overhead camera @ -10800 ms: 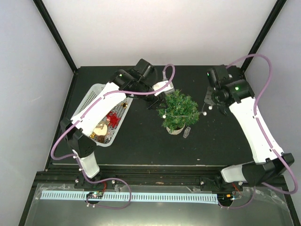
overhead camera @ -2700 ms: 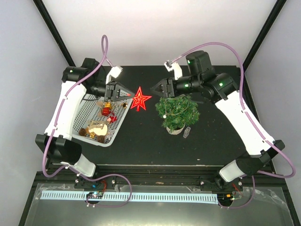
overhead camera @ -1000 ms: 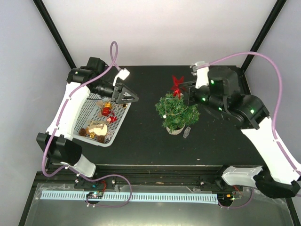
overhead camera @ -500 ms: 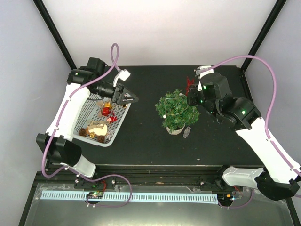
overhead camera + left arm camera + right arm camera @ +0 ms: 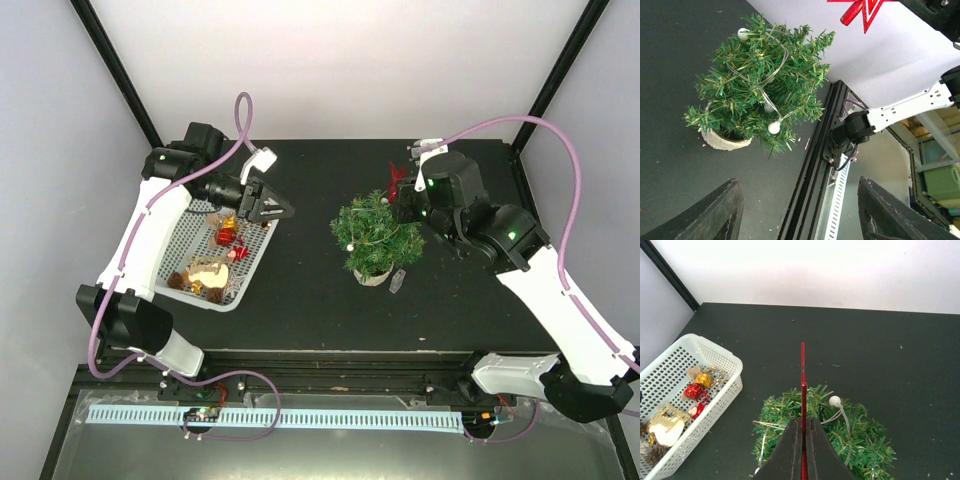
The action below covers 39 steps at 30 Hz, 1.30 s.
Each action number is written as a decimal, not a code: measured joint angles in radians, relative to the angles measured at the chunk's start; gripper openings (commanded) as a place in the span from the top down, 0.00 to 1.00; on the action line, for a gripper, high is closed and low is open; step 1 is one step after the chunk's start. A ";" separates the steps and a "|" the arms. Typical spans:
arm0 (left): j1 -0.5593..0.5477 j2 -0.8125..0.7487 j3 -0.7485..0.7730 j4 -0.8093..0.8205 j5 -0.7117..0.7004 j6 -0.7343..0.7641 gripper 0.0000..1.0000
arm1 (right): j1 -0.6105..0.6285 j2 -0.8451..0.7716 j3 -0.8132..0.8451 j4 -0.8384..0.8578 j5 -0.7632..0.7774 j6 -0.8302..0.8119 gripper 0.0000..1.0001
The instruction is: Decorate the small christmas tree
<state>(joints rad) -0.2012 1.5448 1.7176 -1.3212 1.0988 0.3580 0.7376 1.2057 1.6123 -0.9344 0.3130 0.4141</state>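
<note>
The tree [image 5: 375, 235] stood upright in its pot [image 5: 722, 140] near the middle of the table [image 5: 300, 300]. The right gripper [image 5: 405, 195] hung at the tree's far right side, its jaws pinched shut on a red star [image 5: 398, 180]. The left gripper [image 5: 280, 208] was over the right rim of the basket [image 5: 258, 262], well apart from the tree. It pointed toward the tree with jaws spread wide and nothing between them.

From above, the star showed only as a red scrap beside the crown. The right wrist view showed the star [image 5: 803, 385] edge-on, a thin red line rising from the closed fingers [image 5: 792, 450]. The tree [image 5: 825, 435] lay directly beneath, and red and gold ornaments [image 5: 695, 385] sat in the basket [image 5: 720, 352]. That view could not show whether star and sprigs touched. The left wrist view saw the tree [image 5: 760, 95] from the side, strung with white beads [image 5: 773, 128]. There the star [image 5: 860, 10] sat beyond the tip with a gap between.
</note>
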 measured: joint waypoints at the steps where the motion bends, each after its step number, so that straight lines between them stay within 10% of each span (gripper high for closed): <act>1: 0.000 0.000 0.000 0.000 0.000 0.000 0.37 | 0.000 0.003 0.000 0.000 -0.004 0.002 0.99; 39: 0.005 0.000 0.000 0.003 0.000 0.000 0.36 | 0.000 0.018 0.000 0.002 -0.027 0.030 0.99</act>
<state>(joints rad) -0.1959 1.5448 1.7172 -1.3186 1.0992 0.3580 0.7380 1.2232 1.6123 -0.9321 0.2855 0.4438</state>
